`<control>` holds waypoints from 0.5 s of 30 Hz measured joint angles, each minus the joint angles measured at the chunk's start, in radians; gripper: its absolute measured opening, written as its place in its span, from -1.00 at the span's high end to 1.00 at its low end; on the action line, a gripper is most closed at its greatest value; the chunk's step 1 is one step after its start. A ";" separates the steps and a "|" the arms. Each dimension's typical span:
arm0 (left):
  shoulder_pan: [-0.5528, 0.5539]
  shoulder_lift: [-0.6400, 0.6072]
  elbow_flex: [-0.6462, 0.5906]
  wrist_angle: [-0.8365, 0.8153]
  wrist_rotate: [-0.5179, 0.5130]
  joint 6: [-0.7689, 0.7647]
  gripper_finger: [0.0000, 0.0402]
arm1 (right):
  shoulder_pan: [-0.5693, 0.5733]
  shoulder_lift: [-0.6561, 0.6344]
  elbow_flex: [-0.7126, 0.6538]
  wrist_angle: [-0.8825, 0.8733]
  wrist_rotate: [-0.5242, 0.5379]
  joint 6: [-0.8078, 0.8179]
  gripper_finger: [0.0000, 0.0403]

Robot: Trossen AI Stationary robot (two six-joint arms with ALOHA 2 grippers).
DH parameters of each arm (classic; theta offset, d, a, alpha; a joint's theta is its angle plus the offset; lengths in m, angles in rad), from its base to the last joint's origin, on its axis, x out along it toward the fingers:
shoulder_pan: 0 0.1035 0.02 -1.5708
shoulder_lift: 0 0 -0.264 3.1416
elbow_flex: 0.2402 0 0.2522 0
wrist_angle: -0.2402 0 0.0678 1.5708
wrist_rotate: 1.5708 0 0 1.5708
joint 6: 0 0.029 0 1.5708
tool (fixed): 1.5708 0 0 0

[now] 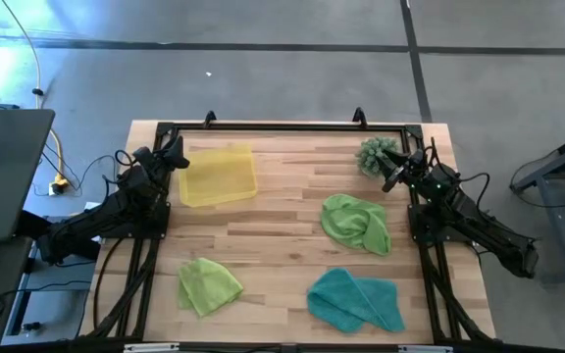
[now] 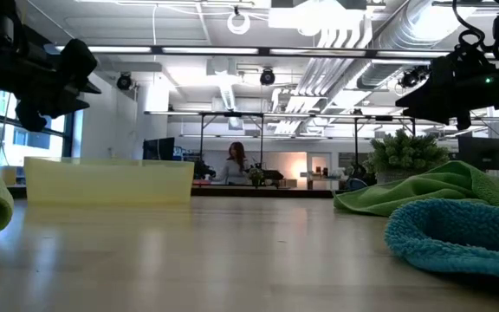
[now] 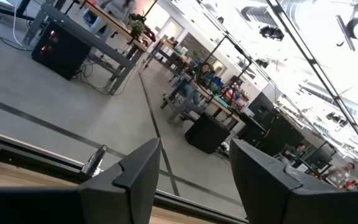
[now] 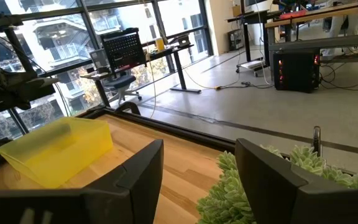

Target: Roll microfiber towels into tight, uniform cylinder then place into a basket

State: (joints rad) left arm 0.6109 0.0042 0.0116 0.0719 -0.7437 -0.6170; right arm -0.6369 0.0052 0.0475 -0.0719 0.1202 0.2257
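teal towel [image 2: 462,238] nearest, yellow basket [image 1: 218,176] holding nothing, left gripper [image 1: 173,157] and right gripper [image 1: 392,176] agape, empty

L arm folded at bench's left edge, left claw [image 1: 177,157] raised, fingers apart, holding nothing. R arm folded at right edge, right claw [image 1: 392,176] raised, fingers apart, empty too.

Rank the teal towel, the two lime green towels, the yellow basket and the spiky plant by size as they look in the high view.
1. teal towel
2. yellow basket, looks about equal to the teal towel
3. lime green towel by the plant
4. lime green towel at front left
5. spiky plant
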 joint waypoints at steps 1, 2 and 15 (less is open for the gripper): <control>0.000 0.000 0.000 0.000 0.000 0.000 0.09 | 0.000 0.000 0.000 0.000 0.000 0.000 0.04; 0.000 0.000 0.000 0.000 0.000 0.000 0.09 | 0.000 0.000 0.000 0.000 0.000 0.000 0.04; 0.000 0.000 0.000 -0.004 -0.042 0.000 0.09 | 0.000 0.000 0.000 0.000 0.000 0.000 0.04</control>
State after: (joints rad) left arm 0.6106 0.0043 0.0116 0.0681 -0.7860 -0.6167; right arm -0.6370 0.0051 0.0471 -0.0719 0.1203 0.2260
